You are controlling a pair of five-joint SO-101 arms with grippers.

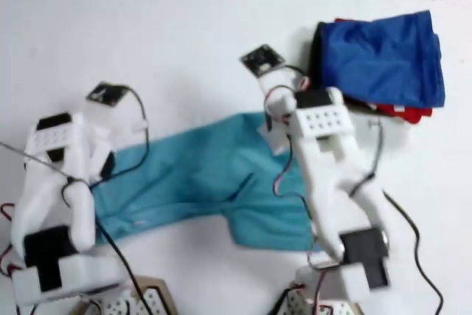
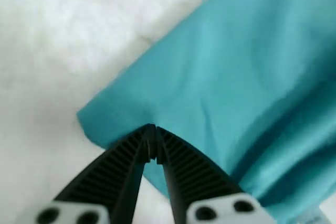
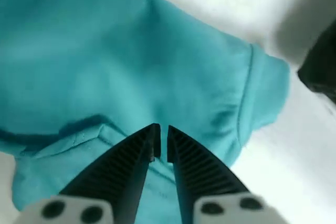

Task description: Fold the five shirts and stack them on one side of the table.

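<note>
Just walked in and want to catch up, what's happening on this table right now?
Two robot arms are working on a teal shirt spread across the white table. The left arm has its jaws over one end, the right arm over the other, neither holding it. A blue shirt already tops a pile on the right arm's side.

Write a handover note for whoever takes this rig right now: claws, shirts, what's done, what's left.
Left claw: shut and empty, above the teal shirt, at the end by the left arm.
Right claw: slightly open and empty, above the same shirt's other end.
Stack: far right part of the table, blue shirt on top, red shirt and a black garment edging out beneath.
Done: those are stacked. I cannot tell whether more lie under them.
Left: finish folding the teal shirt, rumpled mid-table, and add it to the stack.
</note>
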